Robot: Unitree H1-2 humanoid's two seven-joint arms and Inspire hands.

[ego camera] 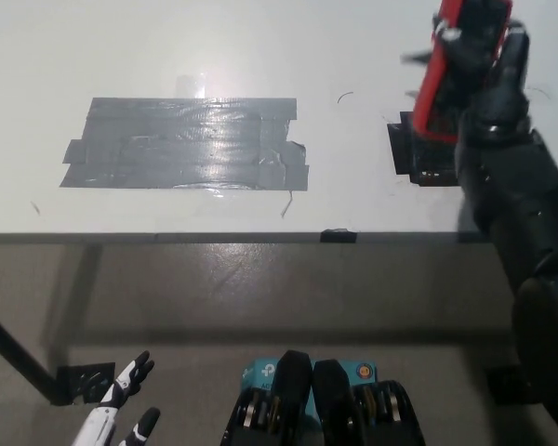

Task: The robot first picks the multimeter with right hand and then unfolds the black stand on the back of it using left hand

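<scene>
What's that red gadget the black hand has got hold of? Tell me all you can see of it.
It is the multimeter, a slim device with a red casing that looks like rubber or plastic and a darker face, blurred here. The right hand is shut on it and holds it tilted above the table, at the picture's top right, its upper end cut off by the edge. Only the hand's fingers touch it. Its back stand cannot be seen.
</scene>
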